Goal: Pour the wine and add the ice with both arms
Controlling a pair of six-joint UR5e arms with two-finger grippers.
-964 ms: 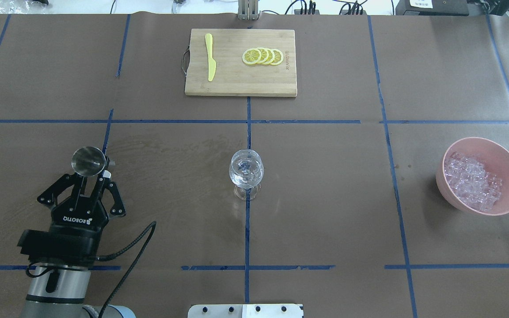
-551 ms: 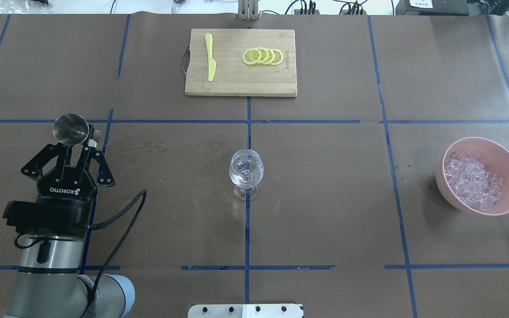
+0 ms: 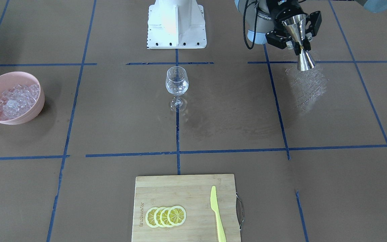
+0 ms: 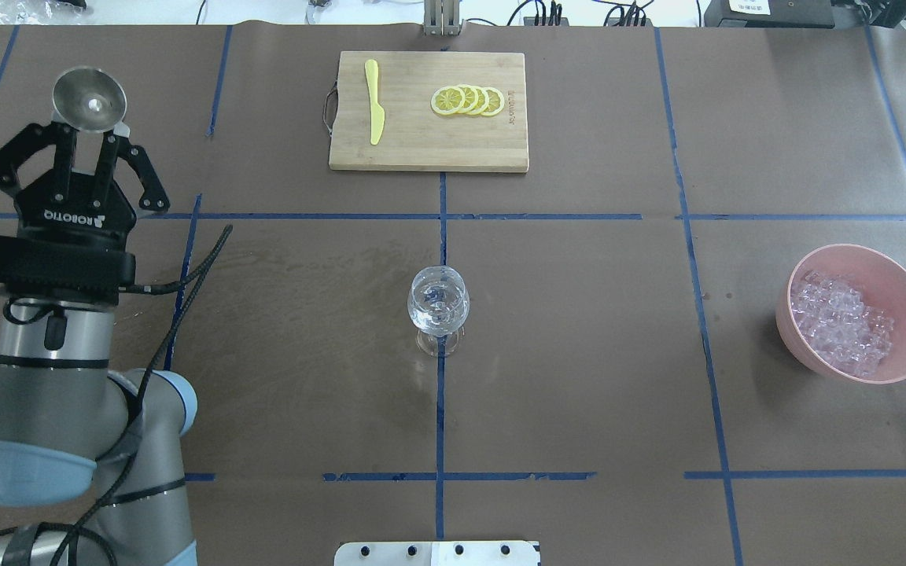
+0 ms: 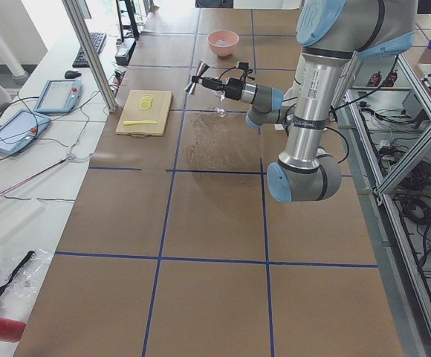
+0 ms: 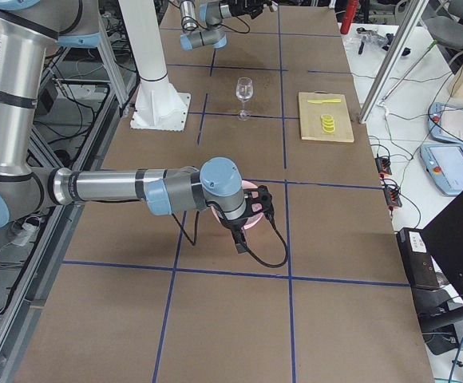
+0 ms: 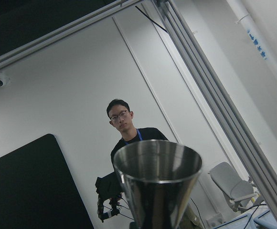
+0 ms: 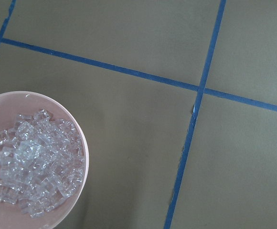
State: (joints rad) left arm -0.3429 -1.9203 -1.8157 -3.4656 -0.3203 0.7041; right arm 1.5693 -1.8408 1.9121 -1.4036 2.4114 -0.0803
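My left gripper [image 4: 90, 135] is shut on a steel jigger [image 4: 90, 99] at its waist and holds it upright, high above the table's left side; it also shows in the front view [image 3: 298, 43] and the left wrist view [image 7: 157, 179]. The clear wine glass [image 4: 438, 303] stands at the table's middle, well to the right of the jigger. The ice [image 4: 841, 321] is heaped in a pink bowl [image 4: 905, 291] at the far right. My right gripper [image 6: 251, 209] hangs over that bowl; I cannot tell whether it is open. The right wrist view shows the ice [image 8: 33, 175] below.
A bamboo cutting board [image 4: 428, 149] with a yellow knife [image 4: 374, 112] and lemon slices [image 4: 468, 101] lies at the far middle. A wet patch [image 3: 306, 85] marks the paper under the jigger. The white robot base [image 3: 176, 23] stands at the near edge.
My left gripper has risen with the jigger and moved left and away from the glass. The glass and the bowl have not moved.
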